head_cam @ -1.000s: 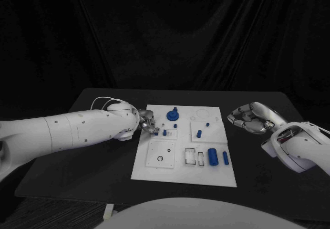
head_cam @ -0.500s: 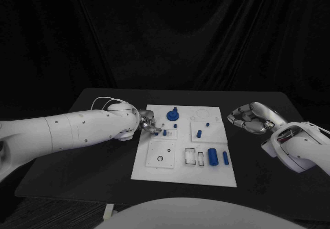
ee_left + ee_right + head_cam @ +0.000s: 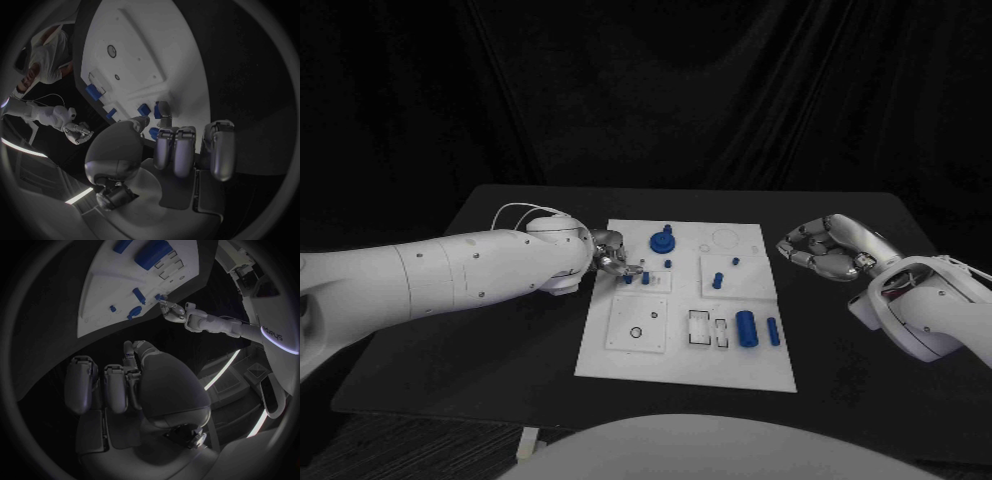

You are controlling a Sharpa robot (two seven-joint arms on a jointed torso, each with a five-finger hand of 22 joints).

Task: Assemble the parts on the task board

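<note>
White task board (image 3: 678, 362) with blue parts (image 3: 747, 329), left robot hand (image 3: 613, 262) shut empty above small blue parts (image 3: 627, 279), right robot hand (image 3: 822, 248) curled empty

Head view from above, looking down on the table (image 3: 516, 330); wrist views close behind each hand, facing the board (image 3: 684, 352) (image 3: 140, 55) (image 3: 100, 295), common to all three

A black curtain (image 3: 675, 90) hangs in folds behind the black tabletop (image 3: 488, 340); dim floor (image 3: 387, 445) shows below its front edge.
</note>
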